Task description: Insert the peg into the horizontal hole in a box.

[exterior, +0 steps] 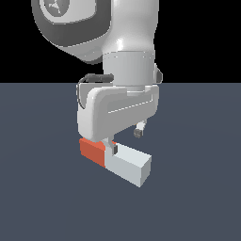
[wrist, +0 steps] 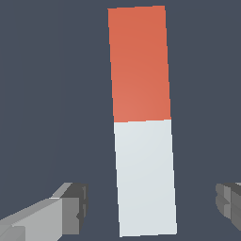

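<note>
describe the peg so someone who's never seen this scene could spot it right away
Start at the big white robot arm and follow it down to its gripper, just above the dark blue-grey floor. Lying on the floor under it, between the open fingers, is the long square-section bar. It alone is two-coloured: one end red-orange, the other pale grey-white.

Under me: flat slate-blue floor [exterior: 197,197], plain, uniform, no texture, no seams. Same dull blue-grey fills wrist view edge to edge. Floor runs far back to straight horizon line across exterior view. Beyond horizon: solid black backdrop [exterior: 197,37], featureless. No visible walls, furniture or windows as such, only floor and black void. Light even, soft, no lamp in sight; faint darker patch on floor near my work spot, otherwise shade barely varies.
</note>
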### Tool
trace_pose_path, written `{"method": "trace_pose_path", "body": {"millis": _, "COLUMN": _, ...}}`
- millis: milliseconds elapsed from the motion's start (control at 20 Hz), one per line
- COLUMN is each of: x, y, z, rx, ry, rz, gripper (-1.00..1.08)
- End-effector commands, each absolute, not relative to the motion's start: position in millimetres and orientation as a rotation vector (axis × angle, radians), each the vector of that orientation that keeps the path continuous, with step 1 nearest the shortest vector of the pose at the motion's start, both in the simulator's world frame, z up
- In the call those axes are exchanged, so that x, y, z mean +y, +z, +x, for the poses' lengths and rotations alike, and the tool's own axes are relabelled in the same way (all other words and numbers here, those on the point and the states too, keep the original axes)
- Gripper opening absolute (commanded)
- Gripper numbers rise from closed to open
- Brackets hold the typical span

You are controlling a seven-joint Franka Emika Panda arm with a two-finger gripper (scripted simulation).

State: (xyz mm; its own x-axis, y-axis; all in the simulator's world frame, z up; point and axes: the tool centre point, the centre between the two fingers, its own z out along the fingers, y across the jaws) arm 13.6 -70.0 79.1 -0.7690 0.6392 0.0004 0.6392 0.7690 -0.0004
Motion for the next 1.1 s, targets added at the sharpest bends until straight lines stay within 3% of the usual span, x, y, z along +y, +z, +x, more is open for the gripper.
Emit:
{"method": "trace_pose_path", "body": {"millis": 0, "x": -71.1, "y": 76.3, "z": 15.3, "rx": -2.970, "ry": 0.000, "rz": -1.026, "gripper": 1.00}}
{"method": "trace_pose_path", "body": {"millis": 500, "x": -72.0, "y": 70.4, "z": 16.5, "rx": -2.980, "ry": 0.000, "rz": -0.995, "gripper": 1.00}}
{"method": "trace_pose_path", "body": {"millis": 1050, "x": -71.8, "y": 25.4, "z": 16.0, "rx": -2.982, "ry": 0.000, "rz": -0.989, "gripper": 1.00}}
